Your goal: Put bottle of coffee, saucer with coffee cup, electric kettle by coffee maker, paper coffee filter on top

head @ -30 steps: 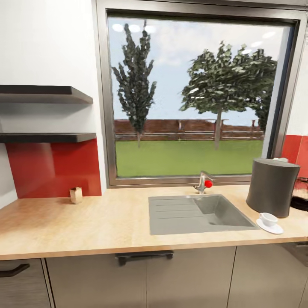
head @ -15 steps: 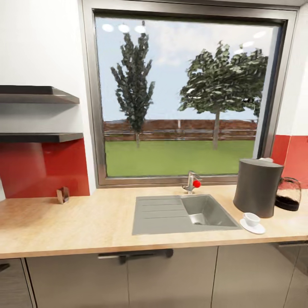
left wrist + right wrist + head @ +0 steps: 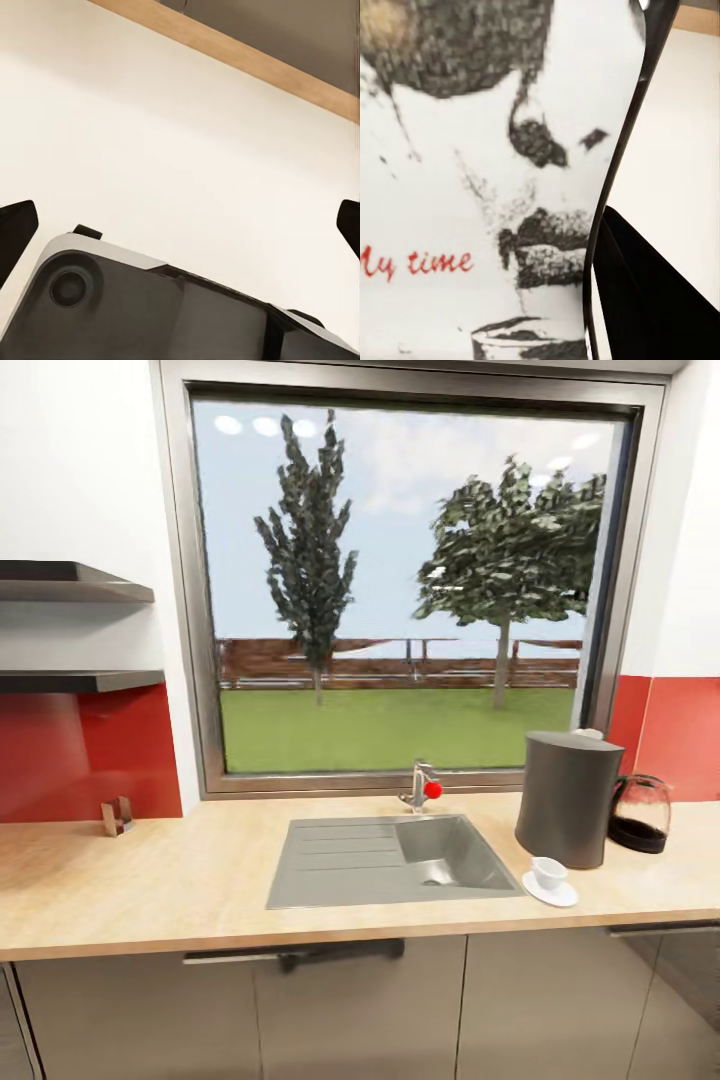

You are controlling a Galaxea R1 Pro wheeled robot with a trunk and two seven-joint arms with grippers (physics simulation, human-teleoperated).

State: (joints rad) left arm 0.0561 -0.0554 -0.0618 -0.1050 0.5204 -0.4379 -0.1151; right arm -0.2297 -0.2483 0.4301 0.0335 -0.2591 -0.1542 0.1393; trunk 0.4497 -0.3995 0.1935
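The kitchen countertop (image 3: 180, 880) is stretched from left to right below the window (image 3: 400, 590), and the sink (image 3: 390, 860) is set into its middle, with the tap (image 3: 422, 788) behind it. To the right of the sink the coffee maker (image 3: 566, 798) is stood, the electric kettle (image 3: 640, 813) is placed just beside it on its right, and the coffee cup (image 3: 548, 872) is set on the saucer (image 3: 551, 892) in front of it. A small holder (image 3: 117, 816) is seen far left at the back of the counter, and two shelves (image 3: 70, 582) are fixed on the wall above it.
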